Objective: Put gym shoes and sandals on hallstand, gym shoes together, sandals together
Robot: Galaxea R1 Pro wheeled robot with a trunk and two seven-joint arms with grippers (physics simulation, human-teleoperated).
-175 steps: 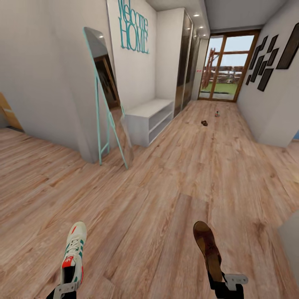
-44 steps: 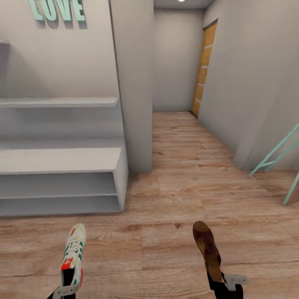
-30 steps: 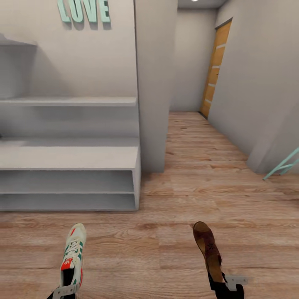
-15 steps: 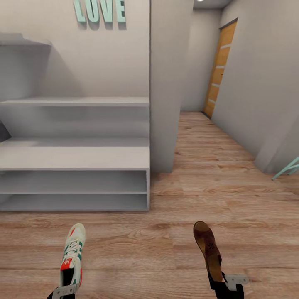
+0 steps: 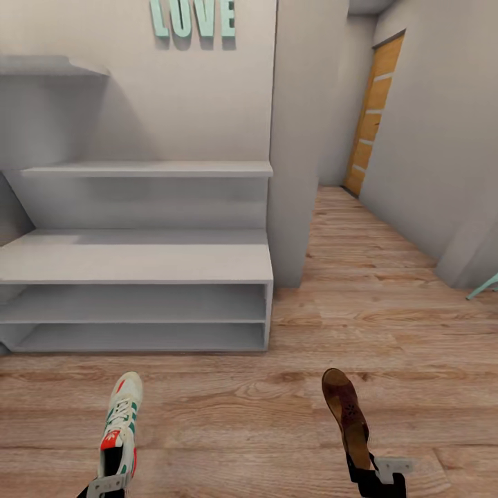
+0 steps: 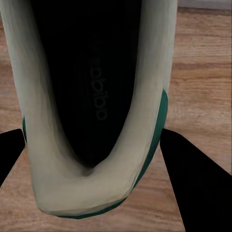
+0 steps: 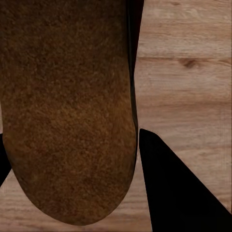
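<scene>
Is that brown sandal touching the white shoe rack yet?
Apart. In the head view the sandal, held in the right gripper, has bare wood floor between it and the shoe rack.

My left gripper (image 6: 96, 159) is clamped on the heel end of a gym shoe (image 6: 92, 96), which runs away from my camera. My two black fingers (image 6: 193, 183) show as dark wedges, one on each flank of the heel. I look straight into the shoe's dark opening, where faint lettering runs along the black insole. The cream-white collar curves round the heel, and a green band edges it on one side and beneath. Behind the shoe lies the corridor floor (image 6: 203, 72), light brown wood-grain planks
</scene>
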